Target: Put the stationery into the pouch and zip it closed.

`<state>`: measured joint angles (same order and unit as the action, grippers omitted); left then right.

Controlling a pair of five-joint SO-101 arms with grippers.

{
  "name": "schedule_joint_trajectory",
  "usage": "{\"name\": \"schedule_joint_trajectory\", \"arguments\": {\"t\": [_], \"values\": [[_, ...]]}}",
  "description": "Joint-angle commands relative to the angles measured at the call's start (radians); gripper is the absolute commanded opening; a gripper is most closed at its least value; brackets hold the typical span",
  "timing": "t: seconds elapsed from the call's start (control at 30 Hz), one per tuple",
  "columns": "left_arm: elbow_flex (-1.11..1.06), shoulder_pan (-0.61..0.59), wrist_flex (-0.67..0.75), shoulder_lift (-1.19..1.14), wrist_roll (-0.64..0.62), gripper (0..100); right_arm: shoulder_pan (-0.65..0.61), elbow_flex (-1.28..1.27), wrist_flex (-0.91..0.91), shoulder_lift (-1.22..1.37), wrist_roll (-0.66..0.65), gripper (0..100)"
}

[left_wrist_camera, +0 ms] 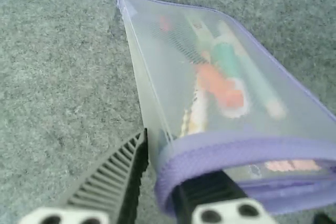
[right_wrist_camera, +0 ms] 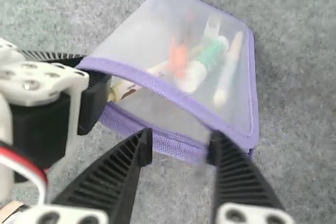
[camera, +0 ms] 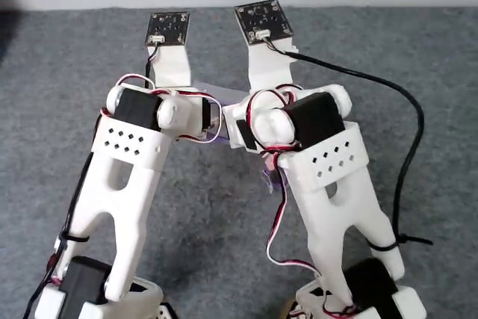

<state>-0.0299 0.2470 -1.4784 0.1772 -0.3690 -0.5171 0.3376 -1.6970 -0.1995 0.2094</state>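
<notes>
The translucent pouch (left_wrist_camera: 220, 77) with a purple zip edge (left_wrist_camera: 236, 153) lies tilted over the grey carpet. Inside it are an orange piece (left_wrist_camera: 218, 85), a green pen (left_wrist_camera: 228, 59) and pale pens. My left gripper (left_wrist_camera: 163, 171) is shut on one end of the mouth, one finger outside and one under the purple edge. In the right wrist view the pouch (right_wrist_camera: 194, 40) has its mouth towards me and that left gripper (right_wrist_camera: 86, 95) holds its end. My right gripper (right_wrist_camera: 178, 148) is open, its fingertips either side of the lower zip edge (right_wrist_camera: 173, 145).
Grey carpet (camera: 67, 80) covers the table all round. In the high view both arms meet at the middle, their wrists over the pouch (camera: 213, 89). A black cable (camera: 407, 140) runs down the right side.
</notes>
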Motion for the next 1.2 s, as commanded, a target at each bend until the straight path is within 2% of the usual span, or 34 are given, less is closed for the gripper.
{"name": "schedule_joint_trajectory", "arguments": {"t": [0.0, 0.1, 0.4, 0.47, 0.67, 0.87, 1.0, 1.17], "values": [[0.010, 0.005, 0.005, 0.021, 0.006, 3, -0.001, 0.063, -0.008, -0.031, 0.003, 5.0], [0.010, 0.005, 0.003, 0.021, 0.006, 3, -0.001, 0.068, -0.008, -0.070, -0.012, 0.6], [0.012, 0.005, 0.003, 0.023, 0.006, 3, 0.002, 0.048, -0.097, -0.242, -0.017, 0.8], [0.013, 0.005, 0.008, 0.028, 0.005, 3, 0.041, 0.021, -0.097, -0.292, -0.031, 0.8], [0.044, 0.003, 0.011, 0.032, 0.003, 3, 0.214, -0.199, -0.097, -0.410, -0.305, 0.8], [0.094, 0.003, 0.009, 0.032, 0.002, 3, 0.343, -0.511, -0.082, -0.535, -0.229, 1.3], [0.097, 0.003, 0.009, 0.032, 0.002, 3, 0.369, -0.666, -0.064, -0.631, -0.222, 1.9], [0.125, 0.005, 0.006, 0.032, 0.002, 3, 0.367, -0.855, 0.079, -0.858, -0.222, 8.4]]}}
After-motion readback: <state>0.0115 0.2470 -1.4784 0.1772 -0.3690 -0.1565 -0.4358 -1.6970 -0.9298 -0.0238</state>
